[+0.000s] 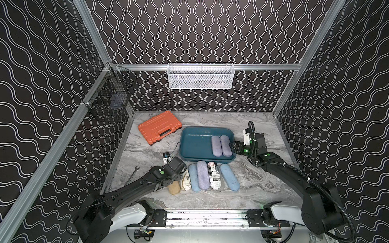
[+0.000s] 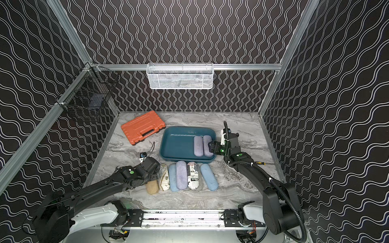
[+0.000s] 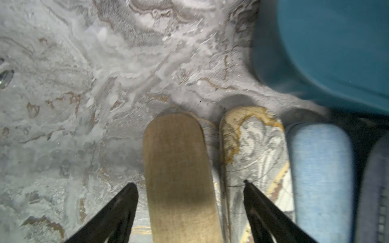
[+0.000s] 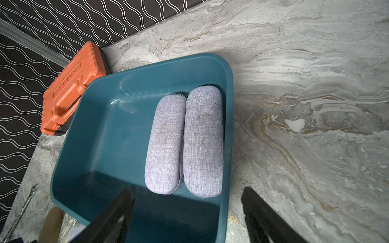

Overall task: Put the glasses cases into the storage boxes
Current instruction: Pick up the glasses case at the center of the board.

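The dark teal storage box (image 1: 207, 128) sits mid-table and holds two lilac glasses cases (image 4: 165, 145) (image 4: 203, 141) side by side at its right end. In front of it lies a row of cases: tan (image 3: 176, 168), map-print (image 3: 254, 147), light blue (image 1: 194, 178), lilac (image 1: 203, 175), newspaper-print (image 1: 214, 175) and another light blue (image 1: 229, 176). My left gripper (image 3: 189, 184) is open and straddles the tan case, with a gap on each side. My right gripper (image 4: 188, 191) hangs open over the box's right rim, one finger inside, one outside, holding nothing.
An orange tool case (image 1: 160, 127) lies at the back left beside the box. A wrench (image 1: 133, 173) lies near the left wall. A white mesh basket (image 1: 201, 76) hangs on the back wall and a black wire basket (image 1: 109, 94) on the left wall.
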Robot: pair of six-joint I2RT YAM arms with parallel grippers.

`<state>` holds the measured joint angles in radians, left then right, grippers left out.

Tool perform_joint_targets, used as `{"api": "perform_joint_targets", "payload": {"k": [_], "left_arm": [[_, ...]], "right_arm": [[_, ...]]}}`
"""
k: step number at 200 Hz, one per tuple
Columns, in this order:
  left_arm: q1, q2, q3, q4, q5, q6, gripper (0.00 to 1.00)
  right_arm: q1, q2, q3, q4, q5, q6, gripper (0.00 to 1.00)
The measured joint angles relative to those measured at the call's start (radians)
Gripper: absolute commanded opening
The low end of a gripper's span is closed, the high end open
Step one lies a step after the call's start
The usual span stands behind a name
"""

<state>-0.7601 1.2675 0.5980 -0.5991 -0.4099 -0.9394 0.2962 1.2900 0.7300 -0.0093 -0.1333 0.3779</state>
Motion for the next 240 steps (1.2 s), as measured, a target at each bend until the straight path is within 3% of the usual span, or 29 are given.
{"api": "perform_joint_targets", "payload": {"k": [63, 158, 200, 240], "left_arm": [[0.004, 0.030, -0.063, 0.061, 0.050, -0.035, 0.78], [0.005, 0.068, -0.079, 0.122, 0.076, -0.055, 0.58], [0.005, -0.018, 0.005, 0.045, 0.046, -0.043, 0.57], [0.005, -0.069, 0.158, -0.042, -0.004, 0.042, 0.57]], "right_arm": [[0.000, 0.002, -0.002, 0.000, -0.007, 0.000, 0.83], [0.000, 0.016, -0.002, 0.001, -0.007, 0.000, 0.83], [0.000, 0.017, -0.002, 0.001, -0.007, 0.000, 0.83], [0.000, 0.017, -0.001, 0.001, -0.006, 0.000, 0.83]]}}
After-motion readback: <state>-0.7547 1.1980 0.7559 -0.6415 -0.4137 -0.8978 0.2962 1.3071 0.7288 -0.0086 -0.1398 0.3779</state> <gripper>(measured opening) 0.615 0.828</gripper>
